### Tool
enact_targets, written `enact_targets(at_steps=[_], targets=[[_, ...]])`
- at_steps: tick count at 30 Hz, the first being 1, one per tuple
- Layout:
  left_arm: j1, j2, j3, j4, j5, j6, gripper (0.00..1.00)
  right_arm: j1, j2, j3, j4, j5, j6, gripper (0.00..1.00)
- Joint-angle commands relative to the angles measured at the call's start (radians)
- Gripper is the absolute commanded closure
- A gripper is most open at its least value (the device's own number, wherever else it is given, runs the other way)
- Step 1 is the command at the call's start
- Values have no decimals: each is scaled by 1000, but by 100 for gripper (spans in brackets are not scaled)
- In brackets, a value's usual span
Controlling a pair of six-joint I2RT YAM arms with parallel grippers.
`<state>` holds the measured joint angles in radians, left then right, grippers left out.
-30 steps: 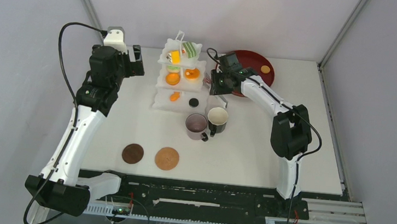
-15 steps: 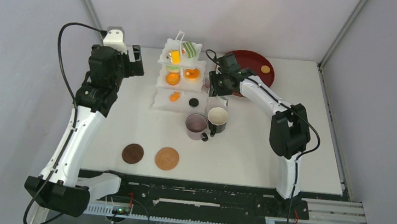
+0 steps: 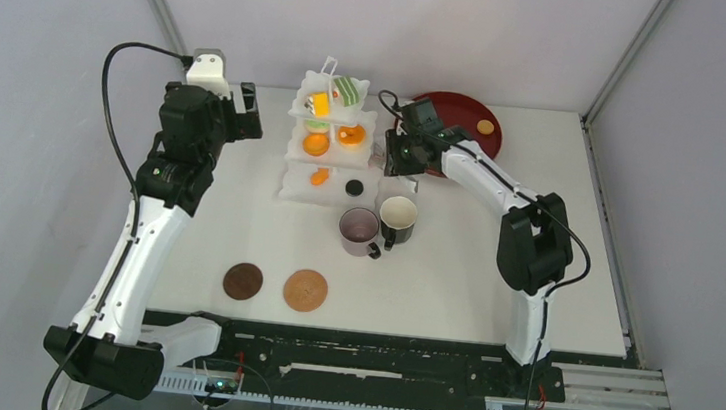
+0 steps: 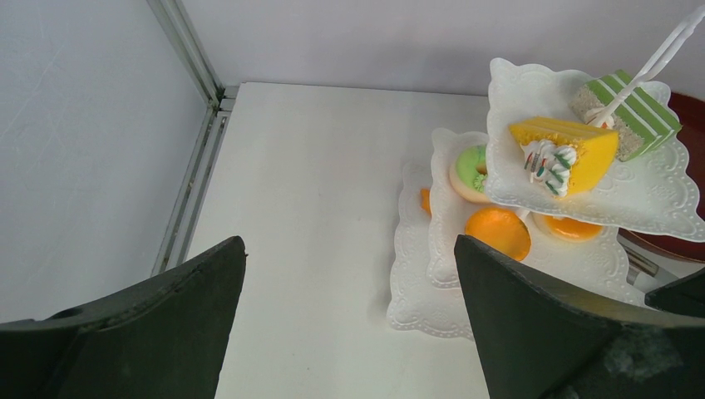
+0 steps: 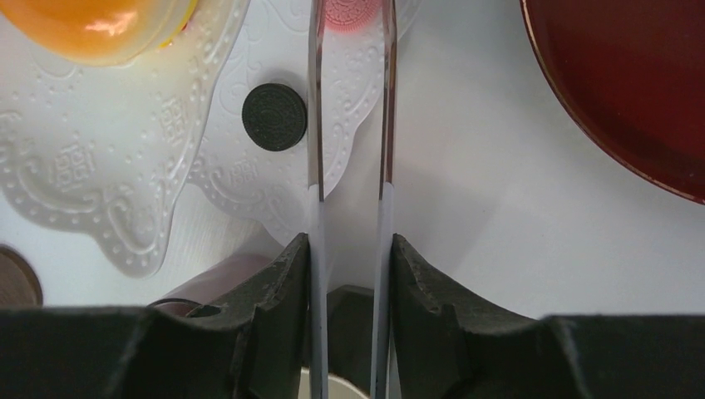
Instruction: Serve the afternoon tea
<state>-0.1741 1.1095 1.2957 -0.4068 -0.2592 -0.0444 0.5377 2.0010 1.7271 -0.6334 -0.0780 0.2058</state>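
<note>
A: White desk (image 3: 453, 274), and the right claw (image 5: 349, 249), clenched on the tongs (image 5: 315, 125), is still beside the three-tier stand (image 3: 329, 152), a pink biscuit (image 5: 353, 10) between the blades at its lowest tier.
B: Left claw (image 4: 349, 245) hangs released; mugs (image 3: 359, 227) aren't on coasters (image 3: 306, 289) yet.

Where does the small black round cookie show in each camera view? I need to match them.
Top external: small black round cookie on the bottom tier's right side, centre of picture.
Left wrist: not in it.
Right wrist: upper left of centre, just left of the long metal tongs.
Shared landmark: the white three-tier stand, in all three views.
</note>
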Motion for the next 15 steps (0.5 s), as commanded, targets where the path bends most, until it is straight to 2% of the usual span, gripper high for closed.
enact_targets(at_steps=[1, 4, 9, 12, 15], targets=[[2, -30, 4, 24, 6, 5, 0, 5, -155, -34, 98, 31, 23, 60], [0, -26, 19, 11, 15, -4, 0, -5, -209, -99, 130, 56, 45, 68], [-23, -44, 19, -21, -1, -17, 0, -49, -374, -268, 192, 118, 98, 88], [-79, -71, -6, -74, -59, -15, 0, -110, -545, -442, 246, 176, 148, 91], [-162, -122, -68, -130, -131, -59, 0, -184, -719, -624, 251, 308, 192, 91]])
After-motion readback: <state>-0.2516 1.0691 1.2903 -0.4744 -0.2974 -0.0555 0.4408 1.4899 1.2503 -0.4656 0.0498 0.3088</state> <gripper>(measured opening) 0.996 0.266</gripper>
